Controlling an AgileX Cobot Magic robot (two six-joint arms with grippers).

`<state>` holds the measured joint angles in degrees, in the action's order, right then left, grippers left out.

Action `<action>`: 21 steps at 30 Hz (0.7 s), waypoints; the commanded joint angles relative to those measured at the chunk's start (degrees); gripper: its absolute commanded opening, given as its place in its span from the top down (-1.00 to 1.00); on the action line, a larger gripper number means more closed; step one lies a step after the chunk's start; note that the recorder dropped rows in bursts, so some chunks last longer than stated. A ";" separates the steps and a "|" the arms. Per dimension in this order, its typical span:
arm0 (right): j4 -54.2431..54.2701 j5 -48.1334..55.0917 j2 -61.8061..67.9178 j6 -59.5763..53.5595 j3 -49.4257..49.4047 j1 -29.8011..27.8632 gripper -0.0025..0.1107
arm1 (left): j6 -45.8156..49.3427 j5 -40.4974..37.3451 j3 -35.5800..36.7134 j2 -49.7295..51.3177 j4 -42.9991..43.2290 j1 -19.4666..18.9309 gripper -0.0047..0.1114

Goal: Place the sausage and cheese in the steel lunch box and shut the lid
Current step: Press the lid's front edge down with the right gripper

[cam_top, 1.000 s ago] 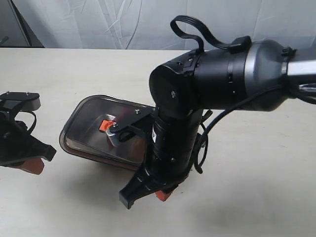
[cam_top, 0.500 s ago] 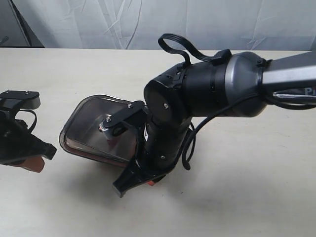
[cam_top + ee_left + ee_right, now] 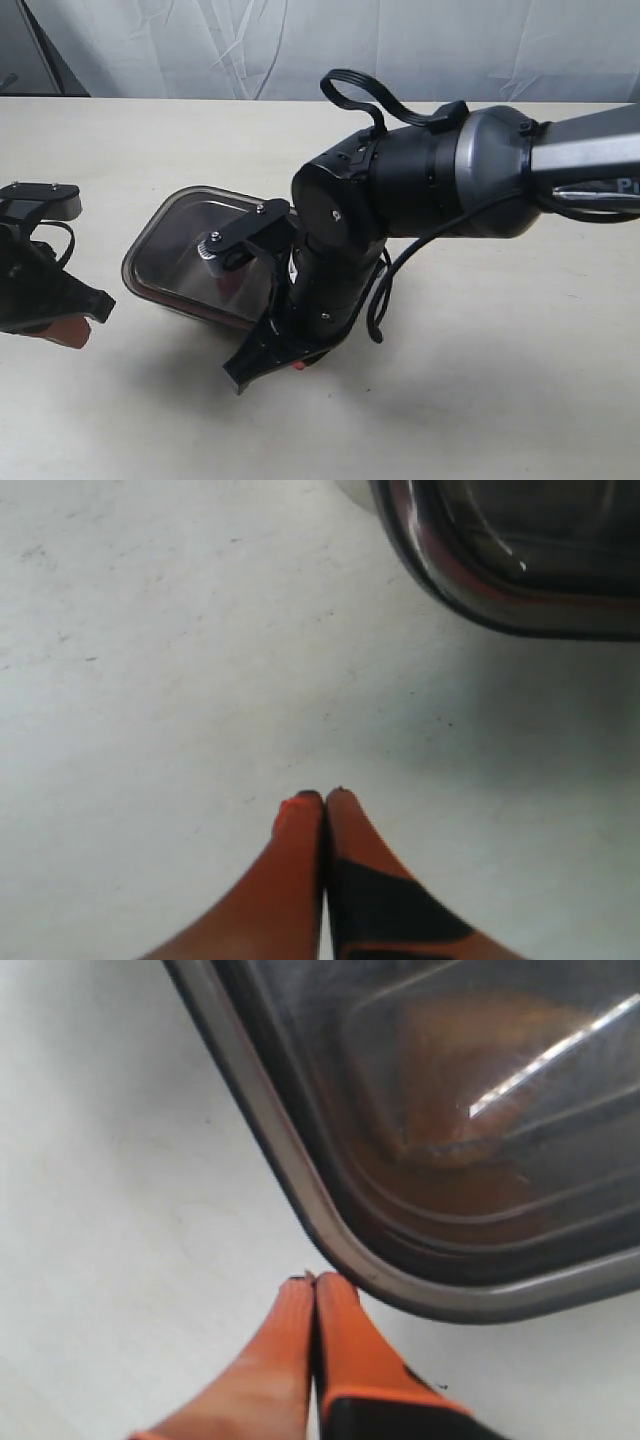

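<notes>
Right jaws, pressed together, meet the lid [image 3: 450, 1140] at its near corner, likely seating it; left jaws, likewise closed, wait well left.

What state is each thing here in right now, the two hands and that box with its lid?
lid: on the steel lunch box, covering it.
steel lunch box: covered; contents too blurred through the lid to tell.
left hand: shut, empty, apart from the box.
right hand: shut, empty, tips at the box's corner.
</notes>
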<state>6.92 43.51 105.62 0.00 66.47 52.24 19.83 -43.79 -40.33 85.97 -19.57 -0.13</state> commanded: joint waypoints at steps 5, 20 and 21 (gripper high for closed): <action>-2.51 -1.78 -0.12 3.21 -0.03 -0.26 0.96 | -0.19 0.46 -0.27 0.14 -0.41 -0.32 0.92; -2.82 -2.47 -2.09 3.65 0.09 -0.26 0.96 | -0.19 0.96 -0.27 0.14 -0.41 -0.32 0.92; -2.99 -2.60 -2.38 3.65 0.09 -0.26 0.96 | -0.19 0.96 -0.27 0.14 -0.41 -0.32 0.92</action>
<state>5.04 43.06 104.62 3.39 66.47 52.24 19.83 -43.23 -40.33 85.97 -19.57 -0.13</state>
